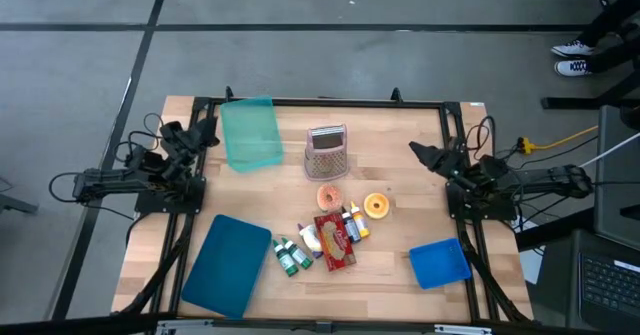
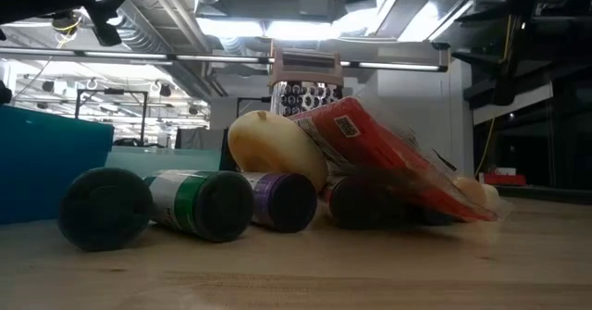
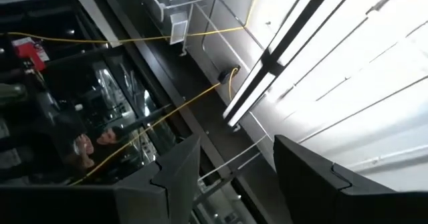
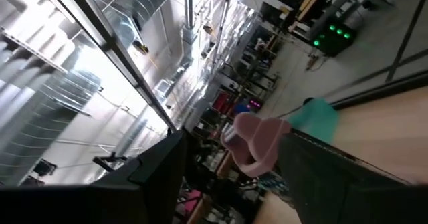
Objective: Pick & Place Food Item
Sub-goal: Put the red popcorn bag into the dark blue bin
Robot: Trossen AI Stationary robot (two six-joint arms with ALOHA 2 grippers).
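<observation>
Food items lie heaped at the table's middle: a red packet (image 1: 335, 240) leaning on the heap (image 2: 388, 157), a pale onion (image 2: 273, 148), green-capped bottles (image 1: 290, 257) on their sides (image 2: 199, 204), a pink doughnut (image 1: 330, 196) and an orange one (image 1: 377, 206). My left gripper (image 1: 205, 130) is at the far left edge, raised, open and empty (image 3: 234, 177). My right gripper (image 1: 420, 153) is at the far right side, raised, open and empty (image 4: 231, 177). Both are far from the heap.
A metal grater (image 1: 326, 150) stands behind the heap. A teal bin (image 1: 250, 133) sits at the far left, a dark blue tray (image 1: 228, 265) at the near left, and a small blue container (image 1: 440, 263) at the near right. Bare wood lies between heap and arms.
</observation>
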